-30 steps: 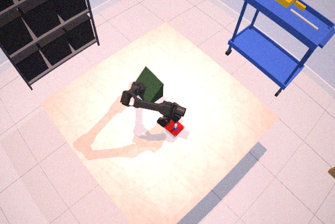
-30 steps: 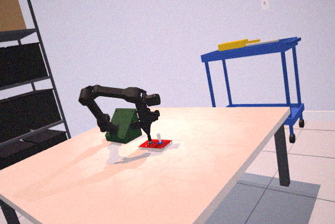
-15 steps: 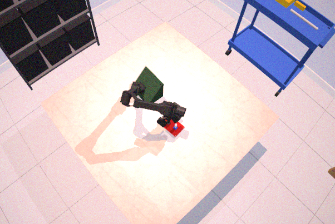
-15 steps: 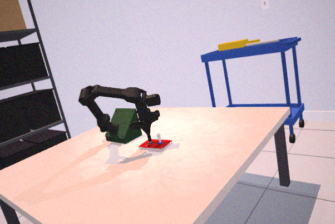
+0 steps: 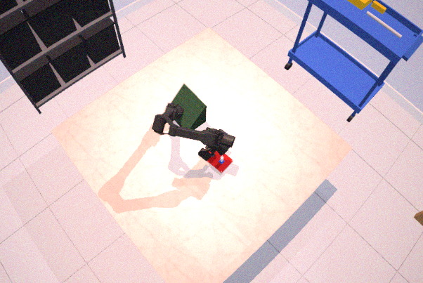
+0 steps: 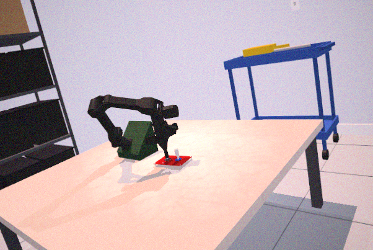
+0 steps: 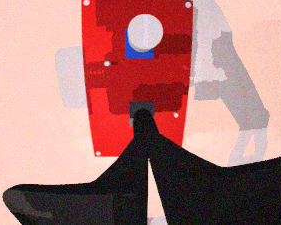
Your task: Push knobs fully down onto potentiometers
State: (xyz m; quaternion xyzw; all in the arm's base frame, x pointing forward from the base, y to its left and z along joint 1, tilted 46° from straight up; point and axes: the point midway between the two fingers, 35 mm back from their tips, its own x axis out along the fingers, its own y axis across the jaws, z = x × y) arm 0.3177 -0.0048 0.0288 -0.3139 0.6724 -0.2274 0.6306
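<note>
The pincer (image 7: 143, 116) hides the near knob.
</note>
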